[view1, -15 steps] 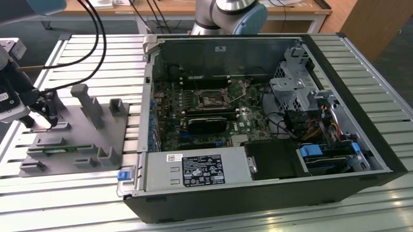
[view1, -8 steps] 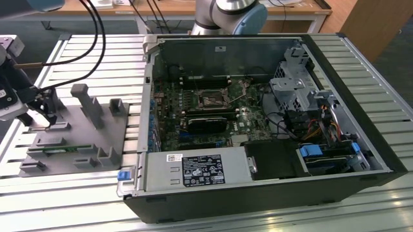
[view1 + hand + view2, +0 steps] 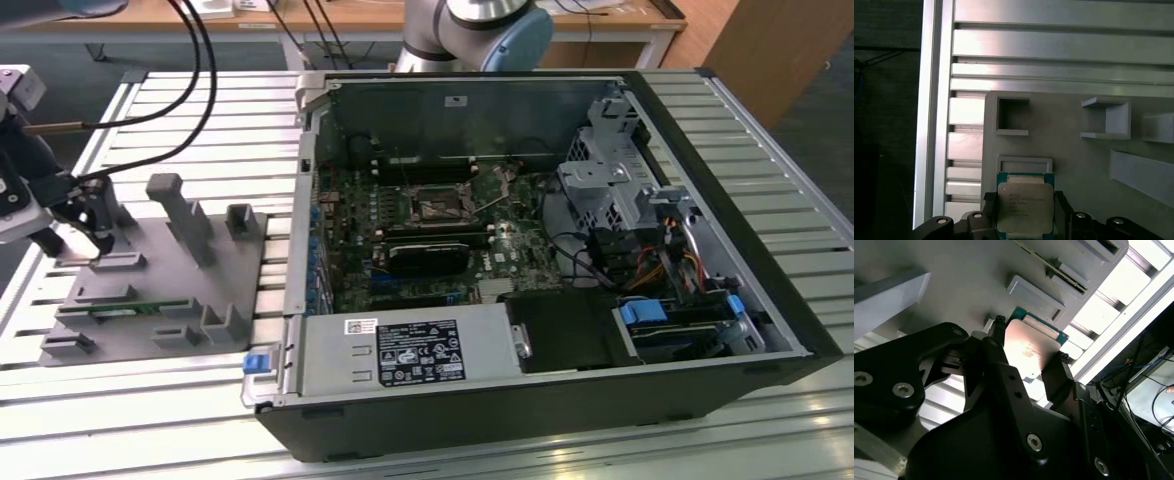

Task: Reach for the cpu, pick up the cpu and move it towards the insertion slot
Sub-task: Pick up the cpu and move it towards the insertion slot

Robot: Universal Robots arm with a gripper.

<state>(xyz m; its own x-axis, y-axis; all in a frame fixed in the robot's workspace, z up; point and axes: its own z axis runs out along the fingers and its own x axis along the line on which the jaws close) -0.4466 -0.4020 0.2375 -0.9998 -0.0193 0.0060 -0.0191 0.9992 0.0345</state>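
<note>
- At the exterior view's far left, the claw (image 3: 83, 240) hangs low over the left end of a grey plastic holder (image 3: 174, 285), which lies on the slatted metal surface (image 3: 174, 110).
- In both wrist views the claw is closed on the cpu (image 3: 1025, 207). Black fingers (image 3: 989, 204) press on two opposite edges, and the shiny metal top with its green rim faces the first wrist view's camera.
- The cpu is over the holder, just beside a shallow square recess (image 3: 1024, 164) of grey plastic. I cannot tell whether it is touching the holder or is clear of it.
- A little further right in the exterior view, a green memory stick (image 3: 120, 310) lies in a groove of the holder, and grey upright posts (image 3: 180, 215) stand behind it.
- Just beside the holder's right edge, the open computer case (image 3: 747, 200) lies on the surface with its green board exposed.
- The insertion slot (image 3: 438, 207), a dark square in a silvery frame, sits in the middle of that board, well apart from the claw and the cpu.
- A black rectangular block (image 3: 430, 257) lies just in front of the slot, and a metal box (image 3: 400, 350) fills the case's near corner.
- Further right are a drive cage (image 3: 607, 190) and bundled cables (image 3: 654, 265).
</note>
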